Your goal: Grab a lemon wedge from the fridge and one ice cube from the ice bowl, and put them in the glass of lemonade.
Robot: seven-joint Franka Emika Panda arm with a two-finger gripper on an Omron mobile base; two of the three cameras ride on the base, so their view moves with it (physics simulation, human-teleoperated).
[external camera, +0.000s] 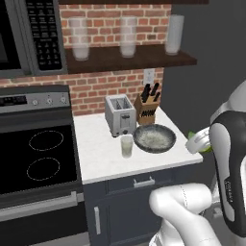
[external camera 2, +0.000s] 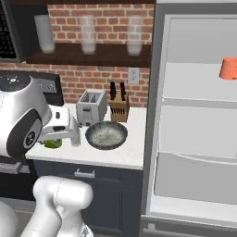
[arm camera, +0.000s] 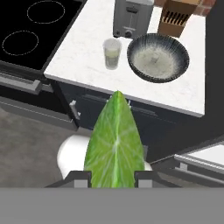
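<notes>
My gripper (arm camera: 114, 177): nearly closed, pinching the lemon wedge (arm camera: 116, 140) between my two fingers. The wedge sticks out past my fingertips, green and bright.

Where I am: out in front of the counter (arm camera: 83, 65), off its edge, over the floor and the dark cabinet doors.

Glass of lemonade (arm camera: 112, 53): ahead of my gripper and a little to the left, standing up straight on the white counter.

Ice bowl (arm camera: 158, 57): ahead and a little to the right, just beside the glass. It has pale ice in it.

Toaster (arm camera: 131, 18): farther ahead, behind the glass.

Knife block (arm camera: 177, 17): farther ahead, behind the bowl.

Stove (arm camera: 30, 26): far off to my left.

Fridge (external camera 2: 194, 120): off to my right, door open, white shelves showing, an orange mug (external camera 2: 228, 68) high up.

My job now, I think: carry the wedge to the glass.

How to do it well: keep squeezing, go forward slowly, stop right over the glass mouth, come low, then let go. Don't bump the glass, it could tip. Don't drop the wedge in the bowl.
</notes>
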